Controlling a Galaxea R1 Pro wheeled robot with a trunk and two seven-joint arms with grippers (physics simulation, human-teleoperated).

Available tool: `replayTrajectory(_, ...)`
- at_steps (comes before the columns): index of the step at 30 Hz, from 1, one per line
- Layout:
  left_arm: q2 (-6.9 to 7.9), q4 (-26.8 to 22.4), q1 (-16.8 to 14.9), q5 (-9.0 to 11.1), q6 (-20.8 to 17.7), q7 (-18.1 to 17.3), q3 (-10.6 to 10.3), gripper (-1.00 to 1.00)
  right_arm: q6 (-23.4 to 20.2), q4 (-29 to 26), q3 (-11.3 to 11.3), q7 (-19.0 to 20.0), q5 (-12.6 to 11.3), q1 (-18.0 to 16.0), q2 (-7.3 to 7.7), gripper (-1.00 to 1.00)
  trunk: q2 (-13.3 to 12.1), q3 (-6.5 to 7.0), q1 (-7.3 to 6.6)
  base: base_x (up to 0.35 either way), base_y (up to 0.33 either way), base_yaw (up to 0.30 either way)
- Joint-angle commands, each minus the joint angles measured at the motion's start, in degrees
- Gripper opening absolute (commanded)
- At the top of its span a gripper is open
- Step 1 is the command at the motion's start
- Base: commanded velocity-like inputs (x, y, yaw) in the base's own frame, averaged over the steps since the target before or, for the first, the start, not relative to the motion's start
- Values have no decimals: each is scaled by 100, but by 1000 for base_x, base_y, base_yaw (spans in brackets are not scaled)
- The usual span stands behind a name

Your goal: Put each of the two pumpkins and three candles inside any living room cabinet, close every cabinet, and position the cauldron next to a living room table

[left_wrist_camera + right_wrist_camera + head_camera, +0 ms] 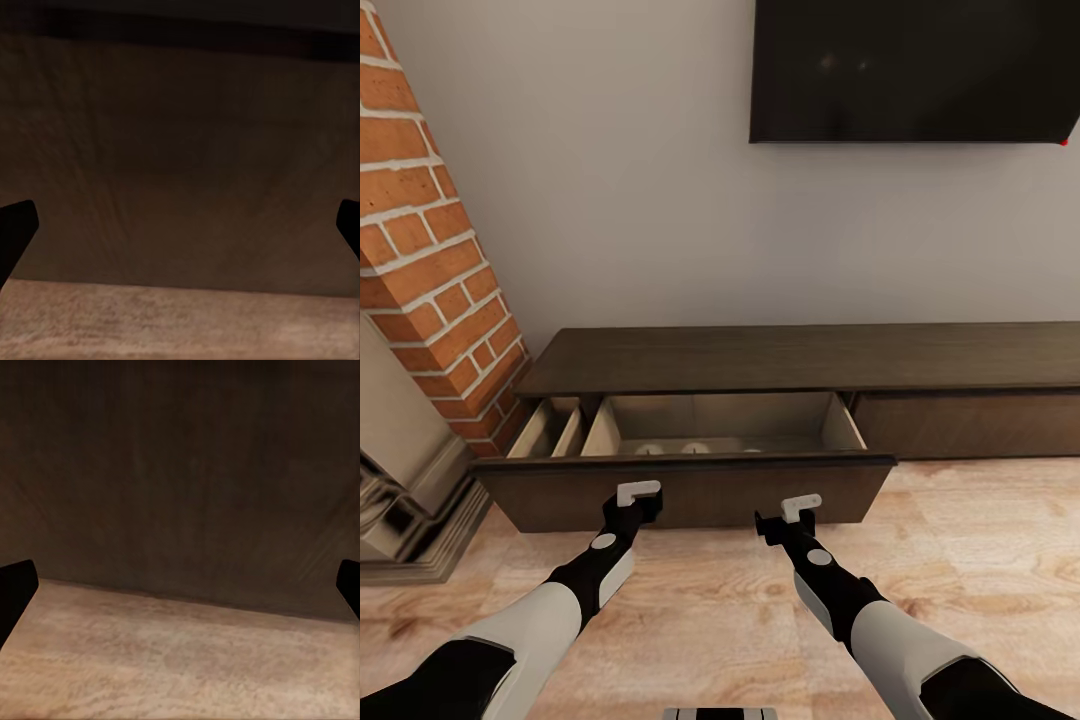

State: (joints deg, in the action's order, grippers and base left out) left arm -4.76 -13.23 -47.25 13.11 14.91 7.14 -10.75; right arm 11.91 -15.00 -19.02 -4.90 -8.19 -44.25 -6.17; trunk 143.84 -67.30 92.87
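Observation:
The long dark-brown cabinet (810,357) stands against the wall with its left drawer (690,492) pulled out, showing a pale wood lining. Inside, the cream tops of three candles (650,449) (695,447) peek over the drawer front; anything else in there is hidden behind it. My left gripper (638,496) and right gripper (798,510) hover close to the drawer's dark front panel, side by side. Both wrist views face that dark panel (180,150) (180,472) with the fingers spread wide and nothing between them. The pumpkins, cauldron and table are out of view.
A brick fireplace (430,250) with a stone base (410,500) juts out at the left, right beside the open drawer's end. A black TV (915,70) hangs on the wall above the cabinet. Light wood-plank floor (980,560) lies under and to the right of my arms.

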Motion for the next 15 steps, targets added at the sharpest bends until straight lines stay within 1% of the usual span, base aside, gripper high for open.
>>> replayTrajectory(1,2,5,-4,43,21,34,-50,100,22,6,-50,-28,-60,-5,2,100,2,-4,-1,14,0,0)
replayTrajectory(15,2,5,-4,42,21,34,-50,100,22,6,-50,-28,-60,-5,2,100,2,-4,-1,3,0,0)
